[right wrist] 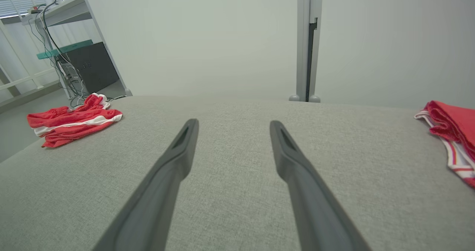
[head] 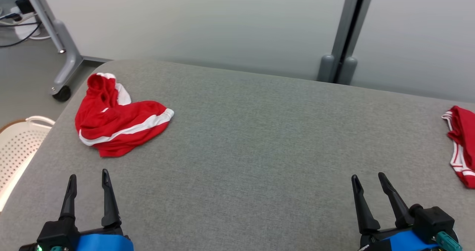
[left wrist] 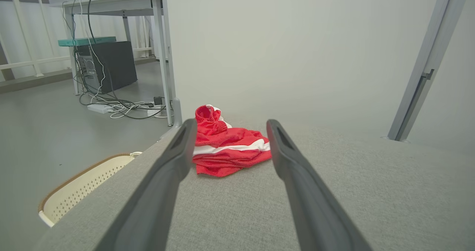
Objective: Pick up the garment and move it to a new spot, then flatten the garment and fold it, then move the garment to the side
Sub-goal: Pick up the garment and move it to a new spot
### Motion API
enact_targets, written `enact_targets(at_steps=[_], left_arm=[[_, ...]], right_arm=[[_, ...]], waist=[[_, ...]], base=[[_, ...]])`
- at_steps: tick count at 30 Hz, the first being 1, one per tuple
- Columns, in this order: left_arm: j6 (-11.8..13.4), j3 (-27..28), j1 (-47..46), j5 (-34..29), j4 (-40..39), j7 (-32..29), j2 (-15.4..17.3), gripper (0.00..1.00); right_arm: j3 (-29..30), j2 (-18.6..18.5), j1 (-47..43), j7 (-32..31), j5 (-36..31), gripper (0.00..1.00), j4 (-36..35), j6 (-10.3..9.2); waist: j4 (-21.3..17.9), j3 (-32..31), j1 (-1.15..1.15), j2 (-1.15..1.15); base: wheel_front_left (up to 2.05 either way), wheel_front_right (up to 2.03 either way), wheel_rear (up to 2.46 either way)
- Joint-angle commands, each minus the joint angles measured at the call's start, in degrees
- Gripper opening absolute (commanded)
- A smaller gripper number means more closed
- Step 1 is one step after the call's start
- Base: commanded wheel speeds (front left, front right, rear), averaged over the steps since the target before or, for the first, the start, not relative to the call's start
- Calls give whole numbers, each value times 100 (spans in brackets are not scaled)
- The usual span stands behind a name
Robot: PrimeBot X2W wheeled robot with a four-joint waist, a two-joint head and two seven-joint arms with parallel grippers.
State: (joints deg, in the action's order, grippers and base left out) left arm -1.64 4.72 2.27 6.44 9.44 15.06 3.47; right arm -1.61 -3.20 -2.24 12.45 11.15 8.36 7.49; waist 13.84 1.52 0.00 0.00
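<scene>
While garment (head: 118, 123) lies crumpled at far left: left tool (head: 88, 174), right tool (head: 367, 175) both spread wide, gripping nothing.

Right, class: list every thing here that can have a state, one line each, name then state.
left end effector: open, holding nothing
right end effector: open, holding nothing
red garment: crumpled, unfolded, lying on the table
second red garment: folded, at the table's right edge

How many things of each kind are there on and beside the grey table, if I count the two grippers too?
Red garments: 2, the left garment and the right garment
Baskets: 1, the white basket
Grippers: 2, the left gripper and the right gripper, both open
Total: 5
</scene>
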Motion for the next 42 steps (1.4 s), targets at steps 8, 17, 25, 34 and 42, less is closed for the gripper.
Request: enact_targets(at_steps=[8, 17, 25, 34, 42], left_arm=[[7, 132, 66, 27, -39, 15, 23, 100], [31, 175, 94, 2, -89, 15, 4, 100], [-1, 295, 114, 19, -92, 15, 19, 100], [66, 347, -123, 155, -44, 15, -20, 100], [-9, 613, -1137, 270, 233, 15, 177, 100]], right_arm=[[-42, 22, 106, 42, -61, 100, 69, 1], [-23, 26, 96, 74, -69, 100, 74, 1], [-97, 30, 154, 72, -85, 100, 99, 1], [-106, -32, 215, 24, -142, 100, -3, 1], [-18, -248, 409, -62, -276, 100, -368, 1]], waist=[[439, 83, 0, 0], [820, 130, 0, 0], [928, 140, 0, 0], [720, 298, 0, 0], [303, 775, 0, 0]], base=[[0, 0, 0], [0, 0, 0], [0, 0, 0], [0, 0, 0], [0, 0, 0]])
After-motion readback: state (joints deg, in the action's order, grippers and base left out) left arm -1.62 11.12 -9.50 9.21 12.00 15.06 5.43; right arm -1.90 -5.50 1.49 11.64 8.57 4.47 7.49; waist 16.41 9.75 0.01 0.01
